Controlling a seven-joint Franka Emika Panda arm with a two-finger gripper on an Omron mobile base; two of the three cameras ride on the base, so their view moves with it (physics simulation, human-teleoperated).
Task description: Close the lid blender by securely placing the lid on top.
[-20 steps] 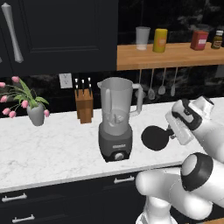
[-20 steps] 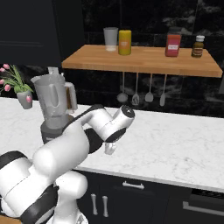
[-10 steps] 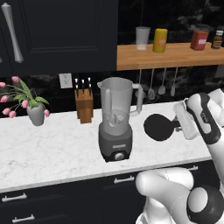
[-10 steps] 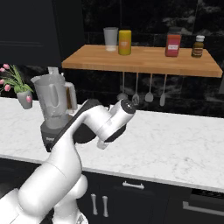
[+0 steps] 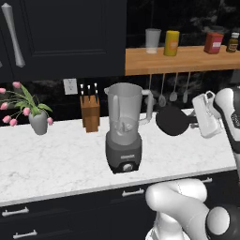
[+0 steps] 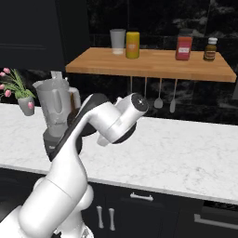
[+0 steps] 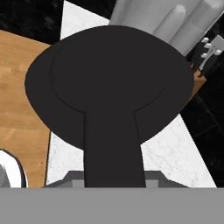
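Lid [image 5: 171,120] matte black; blender [image 5: 123,126] dark grey base, clear grey-tinted jar; counter [image 5: 56,159] white marble, grey veins.

Black cabinets [image 5: 61,37], white marble counter [image 5: 56,164], wooden shelf [image 6: 153,62].

Knife block [image 5: 90,112] beside tulip vase [image 5: 39,123] on marble counter [image 5: 56,164].
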